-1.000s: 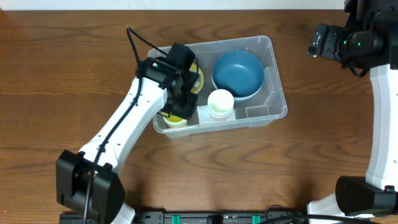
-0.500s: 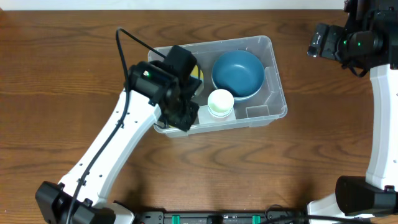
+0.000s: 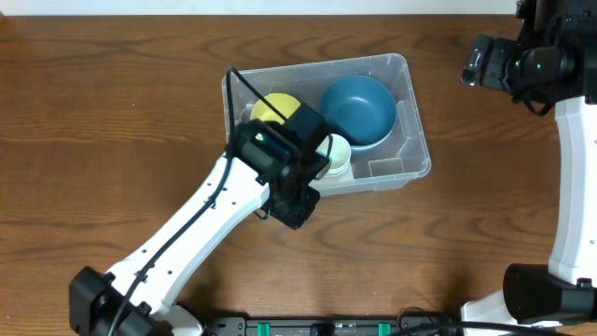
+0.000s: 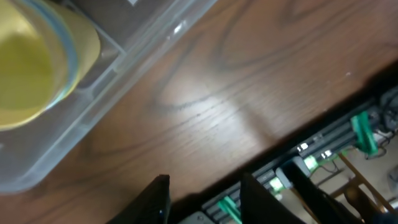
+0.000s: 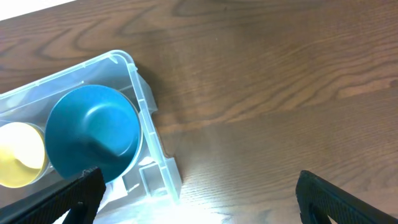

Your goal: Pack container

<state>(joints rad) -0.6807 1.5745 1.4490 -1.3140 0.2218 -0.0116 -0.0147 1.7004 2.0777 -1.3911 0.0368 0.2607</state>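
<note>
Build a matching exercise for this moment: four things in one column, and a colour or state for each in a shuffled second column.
1 larger bowl
2 smaller bowl
3 cup
4 right claw

A yellow
B open, off to the side of the container
C blue
D pale, partly under the left arm

Pairs: 1-C, 2-A, 3-D, 4-B

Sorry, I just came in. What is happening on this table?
The clear container is being packed: it holds a blue bowl, a yellow bowl and a pale cup. The left gripper is open and empty, above the table just beside the container's near edge. The right gripper is open too, off to the side, holding nothing.
</note>
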